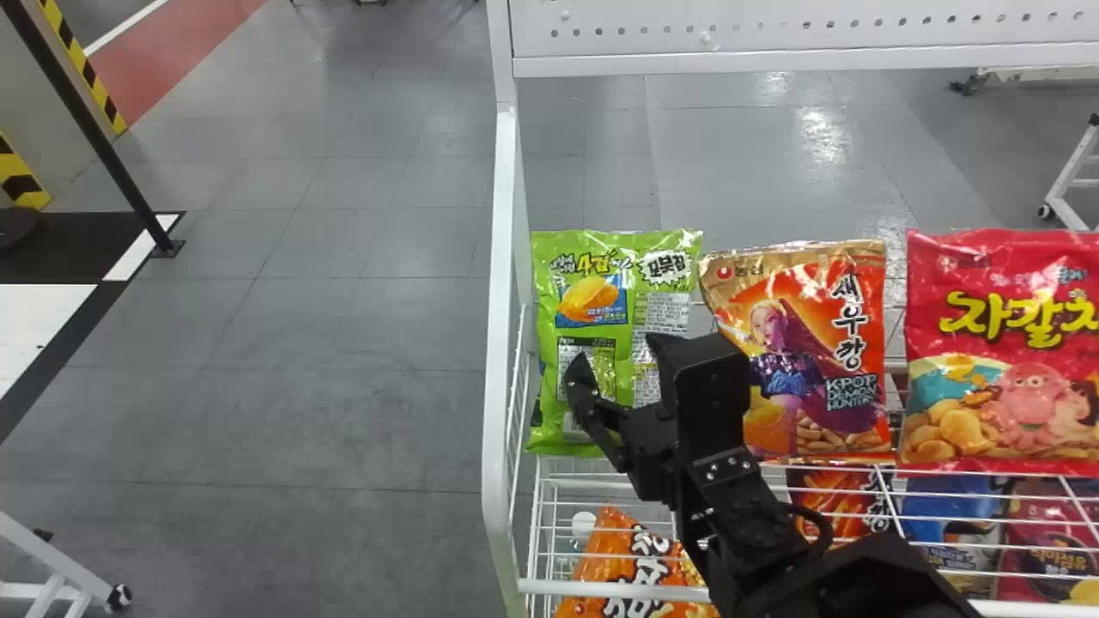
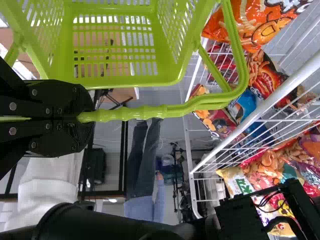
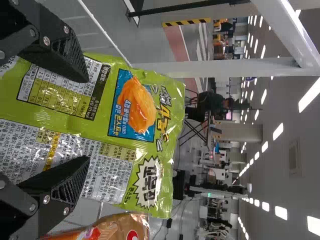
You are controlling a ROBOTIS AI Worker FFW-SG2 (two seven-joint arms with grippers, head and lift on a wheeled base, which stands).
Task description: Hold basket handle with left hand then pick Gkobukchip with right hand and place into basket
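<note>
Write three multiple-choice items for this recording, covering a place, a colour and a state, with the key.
1. In the head view, where is the Gkobukchip relative to the gold-topped orange bag?
A. Right
B. Underneath
C. Left

2. What colour is the basket?
A. Green
B. Red
C. Blue

3. How is the right end effector?
A. Shut on the orange bag
B. Open by the Gkobukchip
C. Shut on the basket

Key:
1: C, the Gkobukchip stands at the left end of the row, beside the orange bag.
2: A, its rim and slatted walls are bright green.
3: B, its fingers are spread, with the green bag's printed back visible between them.
</note>
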